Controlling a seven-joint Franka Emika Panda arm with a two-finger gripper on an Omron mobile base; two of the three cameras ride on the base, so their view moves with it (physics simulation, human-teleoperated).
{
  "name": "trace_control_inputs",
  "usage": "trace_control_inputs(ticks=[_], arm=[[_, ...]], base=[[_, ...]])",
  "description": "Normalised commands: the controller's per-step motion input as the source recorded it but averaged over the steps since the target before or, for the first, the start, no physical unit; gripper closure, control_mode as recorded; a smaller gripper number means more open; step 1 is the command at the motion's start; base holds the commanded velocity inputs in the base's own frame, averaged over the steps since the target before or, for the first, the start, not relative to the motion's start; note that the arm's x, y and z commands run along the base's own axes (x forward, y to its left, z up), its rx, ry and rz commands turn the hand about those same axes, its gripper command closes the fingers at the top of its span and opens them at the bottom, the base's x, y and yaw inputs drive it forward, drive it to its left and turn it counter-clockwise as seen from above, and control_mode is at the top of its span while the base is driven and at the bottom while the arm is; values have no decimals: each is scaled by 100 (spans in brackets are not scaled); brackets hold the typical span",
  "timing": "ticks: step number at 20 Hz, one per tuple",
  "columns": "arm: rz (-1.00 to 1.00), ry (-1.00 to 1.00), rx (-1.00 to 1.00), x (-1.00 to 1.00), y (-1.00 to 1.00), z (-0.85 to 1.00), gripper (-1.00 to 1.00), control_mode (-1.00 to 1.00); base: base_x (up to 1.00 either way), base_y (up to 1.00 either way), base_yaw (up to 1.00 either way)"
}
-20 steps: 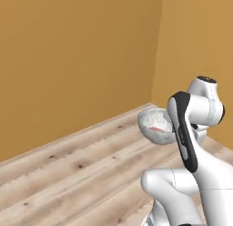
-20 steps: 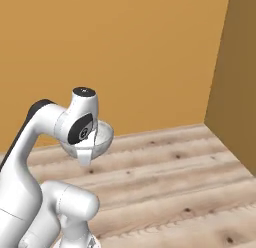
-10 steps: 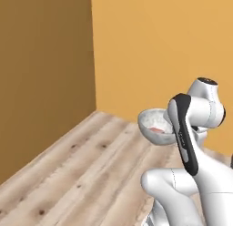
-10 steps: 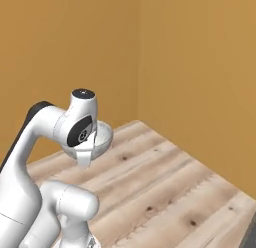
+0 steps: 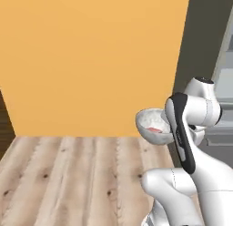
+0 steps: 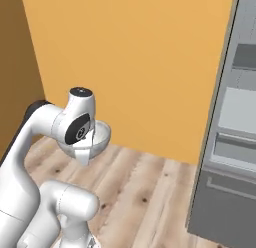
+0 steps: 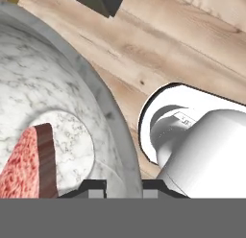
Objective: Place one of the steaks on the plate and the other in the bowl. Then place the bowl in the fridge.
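The end effector (image 7: 123,184) is closed on the rim of the bowl (image 5: 152,125) and holds it in the air above the wooden floor (image 5: 73,175). One steak (image 7: 26,165), deep red, lies inside the bowl. The fridge (image 6: 227,142) stands at the right, near the orange wall (image 6: 130,67).

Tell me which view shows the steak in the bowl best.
The hand view: the red steak lies large on the bowl floor. Left base view shows a small pink patch; in the right base view the bowl's wall hides it.
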Motion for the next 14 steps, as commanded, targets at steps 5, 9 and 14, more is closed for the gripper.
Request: trace_control_inputs(ticks=[5, 9, 14], arm=[[0, 0, 0, 0, 0, 0, 100, 100], [0, 0, 0, 0, 0, 0, 100, 100], [0, 0, 0, 0, 0, 0, 100, 100]], base=[[-1, 6, -70], [0, 5, -47], [50, 0, -48]])
